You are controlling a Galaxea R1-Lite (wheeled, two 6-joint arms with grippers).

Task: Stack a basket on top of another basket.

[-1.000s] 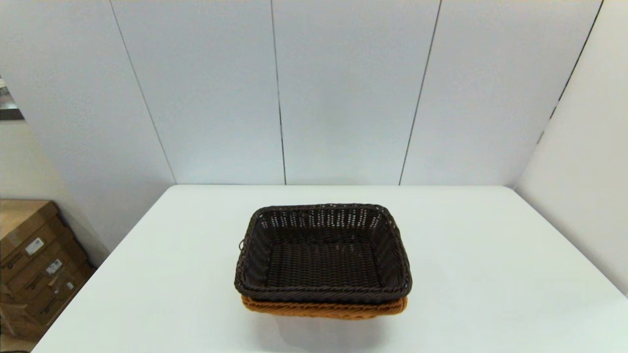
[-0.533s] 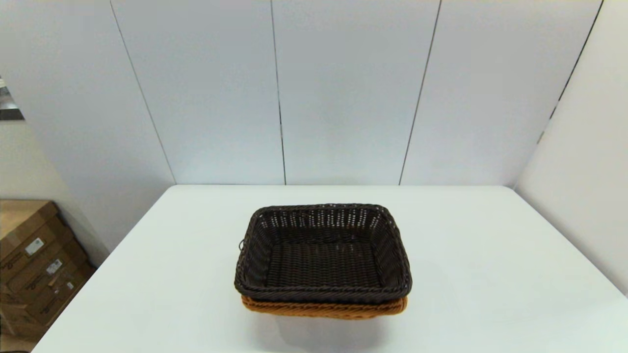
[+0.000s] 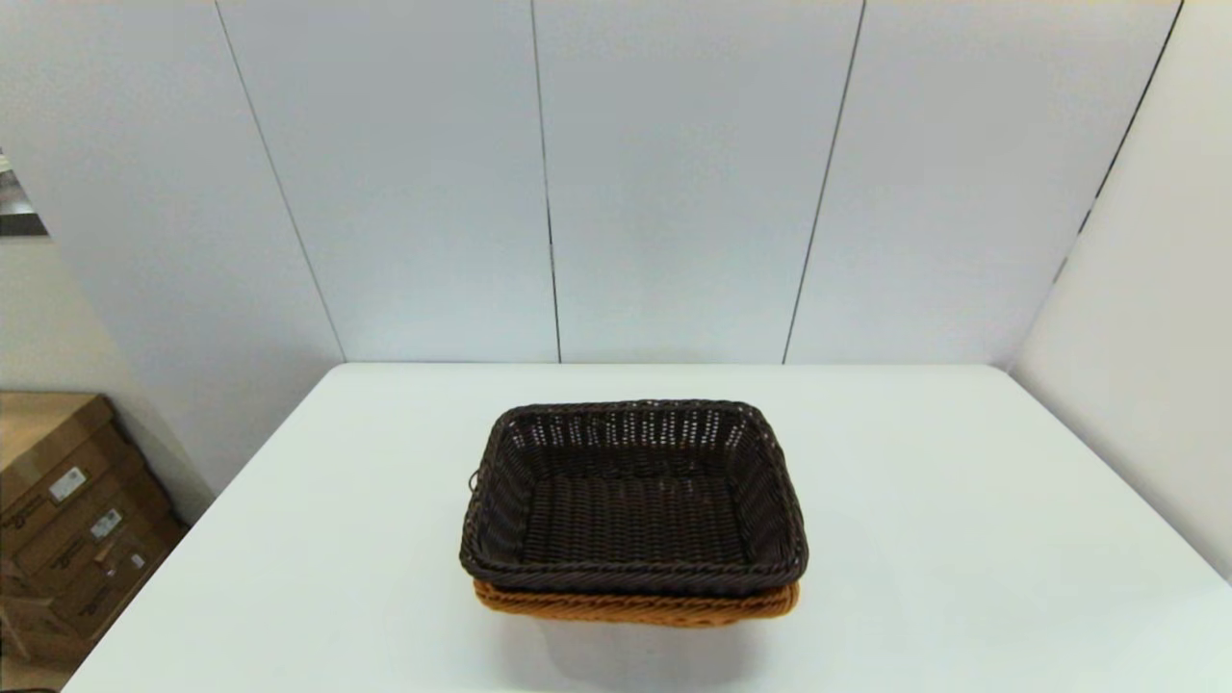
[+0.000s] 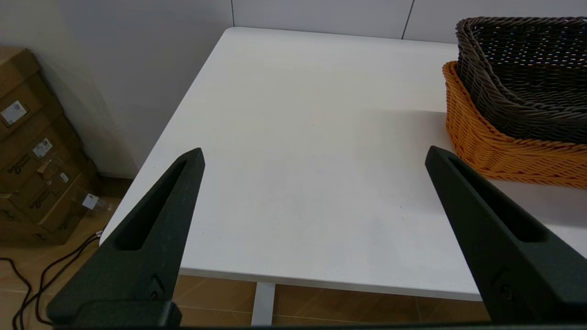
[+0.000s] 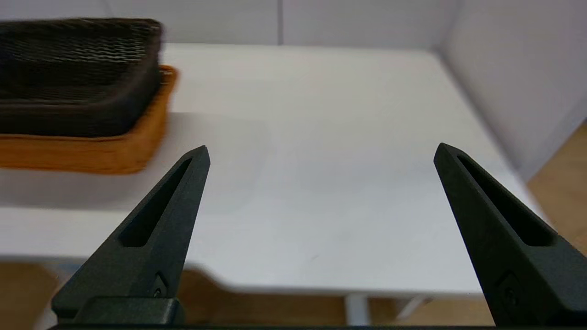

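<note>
The dark brown basket [image 3: 633,500] sits nested inside the orange-tan basket [image 3: 635,606] near the table's front middle; only a strip of the orange one's front rim shows under it. Both appear in the left wrist view, dark basket [image 4: 527,78] over orange basket [image 4: 504,146], and in the right wrist view, dark basket [image 5: 78,78] over orange basket [image 5: 91,149]. My left gripper [image 4: 314,153] hangs open off the table's front left edge, apart from the baskets. My right gripper [image 5: 321,151] hangs open off the front right edge. Neither arm shows in the head view.
The white table [image 3: 962,539] is bounded by wall panels at the back and right. Cardboard boxes [image 3: 67,510] stand on the floor to the left; cables [image 4: 27,275] lie on the floor beside them.
</note>
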